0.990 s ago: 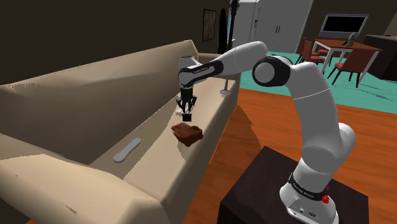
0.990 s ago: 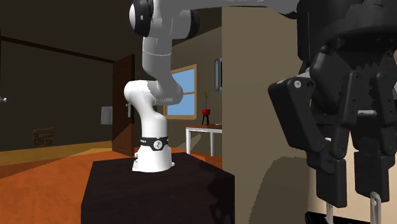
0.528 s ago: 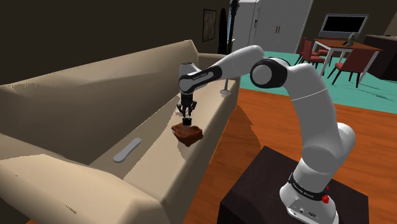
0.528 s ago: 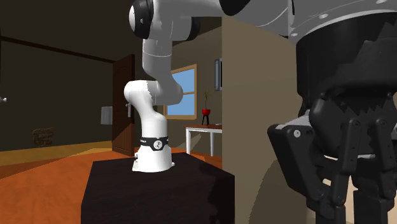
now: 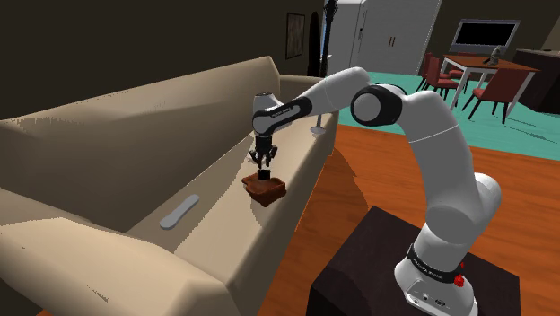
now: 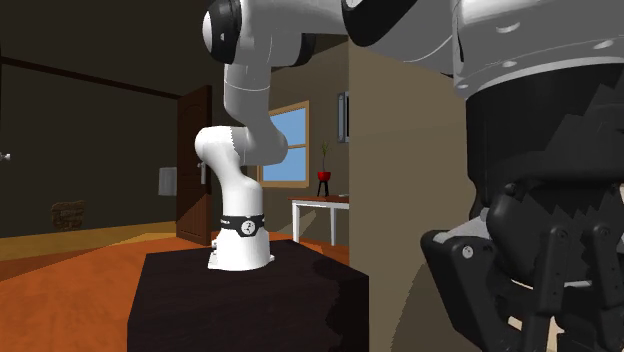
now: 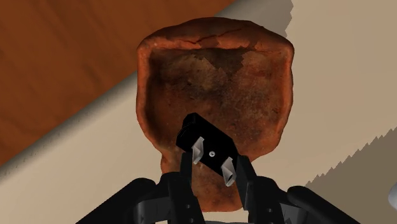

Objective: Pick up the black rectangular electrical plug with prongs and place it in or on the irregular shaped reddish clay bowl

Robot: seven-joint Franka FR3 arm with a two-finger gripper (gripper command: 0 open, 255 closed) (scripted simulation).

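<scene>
Black and small, the plug (image 7: 205, 141) is clamped in the gripper (image 7: 215, 165), whose jaws press on its body with only a narrow gap between them. It hangs just above the hollow of the reddish clay bowl (image 7: 216, 70) on the beige sofa (image 5: 135, 135). The plug is probably light, stiff and smooth, so the flat sides give a better hold than the metal prongs (image 7: 198, 147). No writing can be read on it.

Near rim of the bowl (image 7: 216, 76) behind plug (image 7: 202, 135) and end effector (image 7: 215, 168).

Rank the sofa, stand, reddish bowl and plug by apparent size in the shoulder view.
Largest to smallest:
1. sofa
2. stand, though its nearness to the camera inflates it
3. reddish bowl
4. black plug
</scene>
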